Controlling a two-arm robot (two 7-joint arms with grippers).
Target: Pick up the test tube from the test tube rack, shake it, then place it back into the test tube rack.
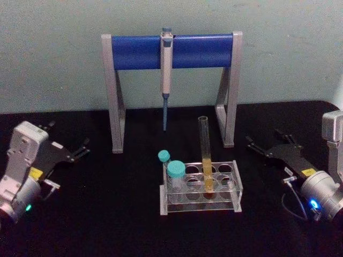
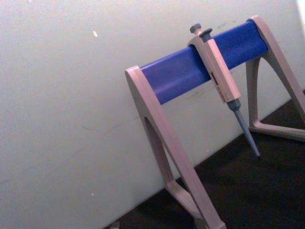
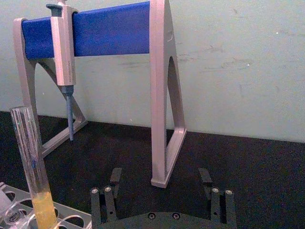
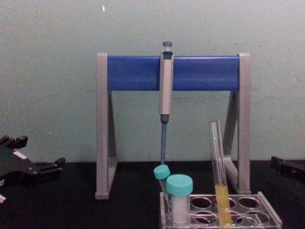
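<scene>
Head view: the long clear glass test tube (image 1: pixel 206 155), yellow-orange liquid in its lower part, stands near-upright in the low clear plastic test tube rack (image 1: pixel 200 186) at lower centre, long axis vertical. Nearer is the right claw (image 1: pixel 266 145), at centre right, empty, fingers spread wide; the tube lies toward frame left of it. Left claw (image 1: pixel 79 151) rests at centre left, open, empty. Bare black surface (image 1: pixel 123 214) gives approach room; teal-capped tubes (image 1: pixel 176 172) crowd the rack's left end.

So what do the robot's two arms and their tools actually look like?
Both have silver-grey wrist housings with a yellow sticker and black, flat forked tools. The left tool has a green light behind it; the right tool has a blue light and thin cable.
</scene>
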